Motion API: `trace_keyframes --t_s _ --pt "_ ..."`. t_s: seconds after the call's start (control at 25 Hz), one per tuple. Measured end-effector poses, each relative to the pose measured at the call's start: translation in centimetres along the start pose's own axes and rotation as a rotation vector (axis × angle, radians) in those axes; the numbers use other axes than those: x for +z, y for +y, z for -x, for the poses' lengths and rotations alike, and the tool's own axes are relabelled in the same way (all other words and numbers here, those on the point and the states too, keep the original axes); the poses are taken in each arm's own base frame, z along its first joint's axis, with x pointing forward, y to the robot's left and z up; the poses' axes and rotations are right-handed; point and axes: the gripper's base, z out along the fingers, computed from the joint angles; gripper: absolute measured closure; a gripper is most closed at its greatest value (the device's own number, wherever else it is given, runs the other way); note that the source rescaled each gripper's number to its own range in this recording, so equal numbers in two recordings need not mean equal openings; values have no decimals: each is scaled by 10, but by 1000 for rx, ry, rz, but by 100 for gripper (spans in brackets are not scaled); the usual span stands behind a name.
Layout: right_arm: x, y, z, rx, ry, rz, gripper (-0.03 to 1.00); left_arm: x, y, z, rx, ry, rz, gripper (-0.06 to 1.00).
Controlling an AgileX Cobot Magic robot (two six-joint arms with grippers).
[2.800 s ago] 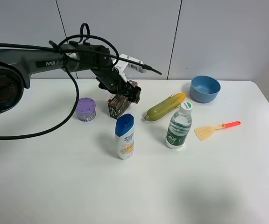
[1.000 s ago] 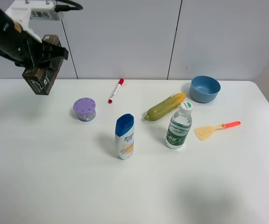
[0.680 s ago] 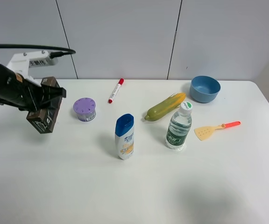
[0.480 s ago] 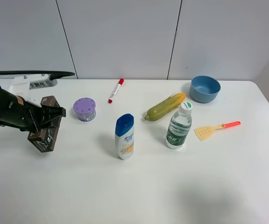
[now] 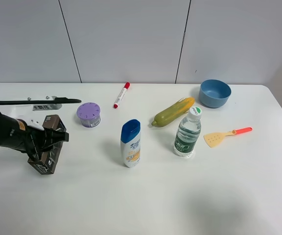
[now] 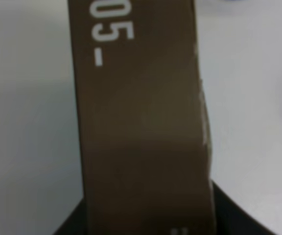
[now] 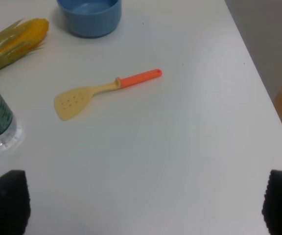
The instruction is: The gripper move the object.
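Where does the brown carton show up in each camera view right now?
Exterior high: brown carton at the left, left of the purple container.
Left wrist: the carton fills the middle, close up.
Right wrist: not in it.
Shared landmark: the white table, in all three; the orange-handled spatula links exterior high and right wrist.

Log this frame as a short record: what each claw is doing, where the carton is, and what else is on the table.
left claw: shut on carton
carton: tilted, at the left of the table, beside the purple tin; whether it touches the table cannot be told
right claw: open, empty, above the table near the spatula
other items: marker, shampoo, corn, water bottle, bowl
task state: carton in grip, not yet released
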Motion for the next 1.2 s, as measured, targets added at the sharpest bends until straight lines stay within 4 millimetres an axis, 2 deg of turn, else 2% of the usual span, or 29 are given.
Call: trace_keyframes --t_s 0.12,0.48,0.72,0.76,0.8,0.84,0.92,0.96,1.04,1.2 --pt "0 0 0 0 0 0 -3 4 -6 -3 64 14 -8 92" --pt "0 0 0 0 0 0 -3 32 -14 -15 113 67 -17 92" --pt "0 0 0 0 0 0 -3 35 -15 -15 120 59 -19 92" --pt "0 0 0 0 0 0 -3 35 -15 -15 131 55 -21 87" --pt "0 0 0 0 0 0 -3 35 -15 -14 141 48 -23 74" --pt "0 0 0 0 0 0 -3 35 -15 -13 145 40 -25 58" --pt "0 0 0 0 0 0 -3 35 -16 -12 145 28 -29 19" --pt "0 0 0 0 0 0 -3 35 -16 -12 145 27 -29 10" --pt "0 0 0 0 0 0 -3 35 -16 -12 145 26 -29 0" --pt "0 0 0 0 0 0 -3 33 -16 -11 138 15 -32 -4"
